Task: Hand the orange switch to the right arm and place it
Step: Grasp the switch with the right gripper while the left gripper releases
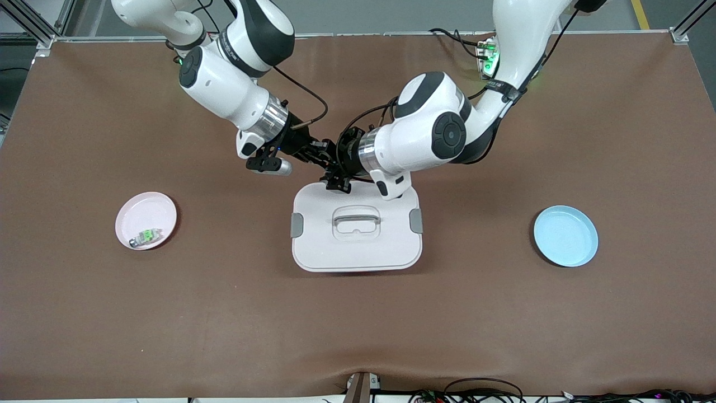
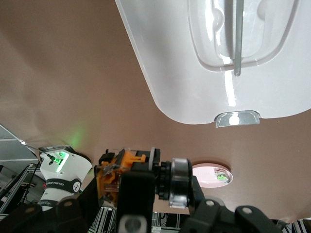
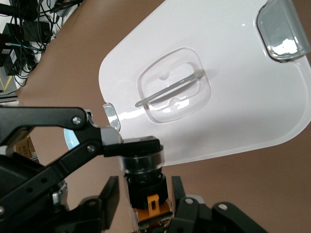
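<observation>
The orange switch (image 3: 146,187), with a black body, a silver ring and an orange end piece, hangs in the air over the white lid's edge nearest the arms. It also shows in the left wrist view (image 2: 116,174). My left gripper (image 2: 146,191) is shut on it lengthwise, one finger at each end; it shows in the right wrist view (image 3: 141,145) and the front view (image 1: 335,168). My right gripper (image 3: 143,196) is open, one finger on each side of the switch's orange end, not touching it. It meets the left gripper in the front view (image 1: 320,152), where the switch is hidden.
A white lid (image 1: 358,252) with a handle and grey clips lies mid-table under both grippers. A pink plate (image 1: 142,210) toward the right arm's end holds a green-and-clear switch (image 1: 146,236). A blue plate (image 1: 565,235) lies toward the left arm's end.
</observation>
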